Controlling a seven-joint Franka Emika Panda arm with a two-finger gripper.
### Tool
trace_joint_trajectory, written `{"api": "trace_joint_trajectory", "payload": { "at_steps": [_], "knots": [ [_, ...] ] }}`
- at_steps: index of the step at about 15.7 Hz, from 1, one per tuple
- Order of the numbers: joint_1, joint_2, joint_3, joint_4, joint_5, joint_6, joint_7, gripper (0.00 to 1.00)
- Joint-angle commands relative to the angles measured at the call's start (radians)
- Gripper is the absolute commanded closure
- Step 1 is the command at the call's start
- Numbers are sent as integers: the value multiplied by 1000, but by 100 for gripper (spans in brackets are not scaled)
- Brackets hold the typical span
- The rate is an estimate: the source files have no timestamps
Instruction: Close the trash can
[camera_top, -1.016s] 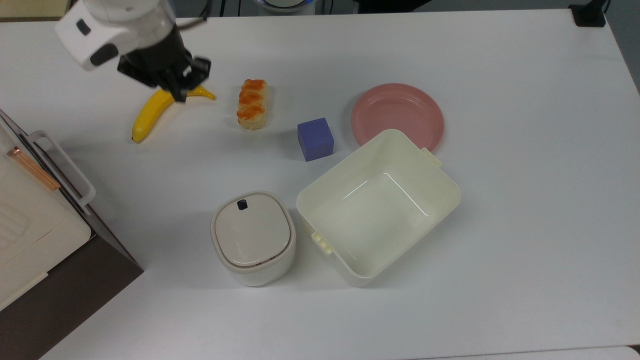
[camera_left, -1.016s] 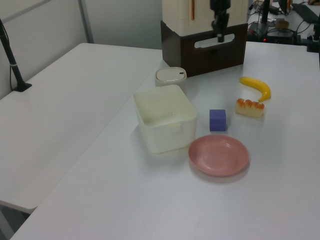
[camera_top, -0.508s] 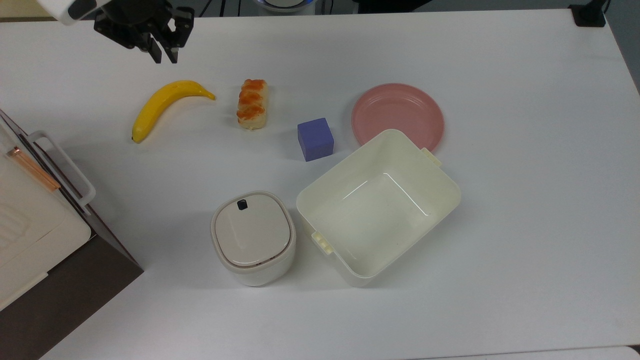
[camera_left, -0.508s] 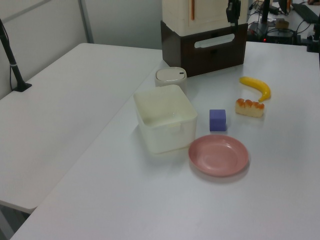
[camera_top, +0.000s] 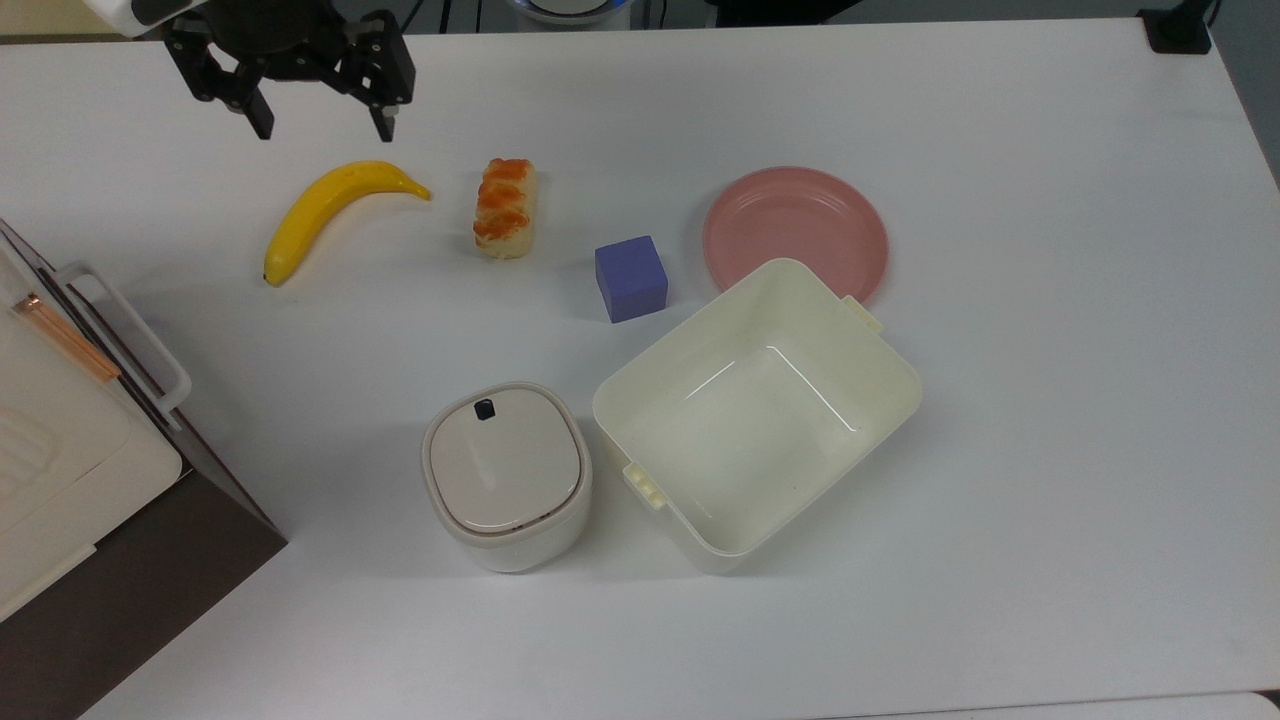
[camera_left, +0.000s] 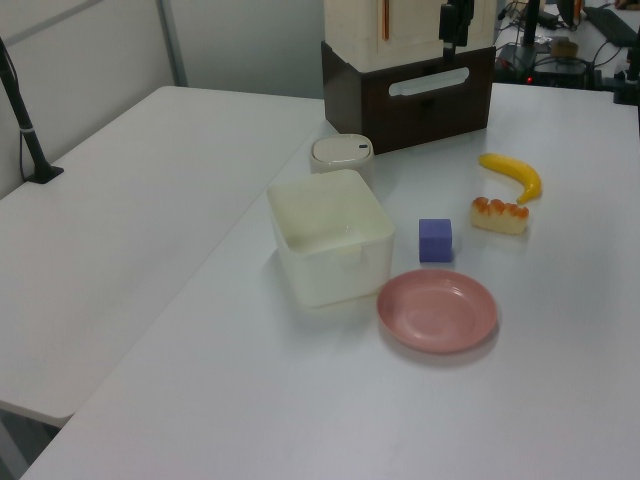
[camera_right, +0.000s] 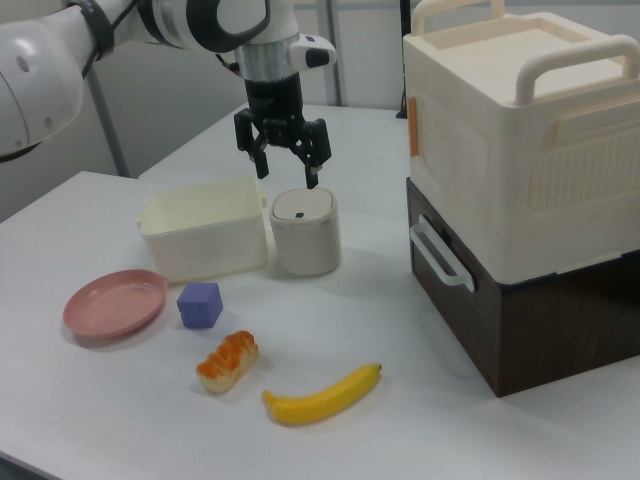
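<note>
Trash can (camera_top: 507, 475): stood near the table's (camera_top: 1050, 300) front edge in the top view, just beside the cream tub (camera_top: 757, 415) on the top view's left; its lid (camera_top: 505, 465) lay flat and appeared seated, button (camera_top: 484, 408) facing up.
Gripper (camera_top: 320, 125): hung empty with fingers (camera_top: 262, 122) spread wide, raised above the table beyond the banana (camera_top: 330, 205), well apart from the trash can.
Step in hand: judged as retreat after closure; the task looked complete or nearly so.
Next move: none needed on the lid, unless a check found it unlatched; then a downward press on the lid's centre would be required.
Change from earlier frames: one second before, the gripper was high over the banana with fingers close together; since then it had withdrawn toward the top view's far edge and opened. The objects on the table had not shifted.
</note>
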Motion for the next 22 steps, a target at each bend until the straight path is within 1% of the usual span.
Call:
{"api": "trace_joint_trajectory", "payload": {
  "at_steps": [1,3,5,8,9,10,12,13,16,22],
  "knots": [
    [5,-118,-7,-128,13,89,50,0],
    [6,-162,-19,-198,17,138,51,0],
    [15,-175,-24,-208,19,134,51,0],
    [57,-181,-39,-212,19,104,54,0],
    [76,-184,-41,-223,17,104,76,0],
    [90,-193,-45,-241,17,110,134,0],
    [104,-198,-49,-255,17,120,295,0],
    [107,-198,-49,-260,16,121,314,0],
    [109,-196,-49,-269,17,118,233,0],
    [109,-196,-49,-269,19,117,224,0]
  ]
}}
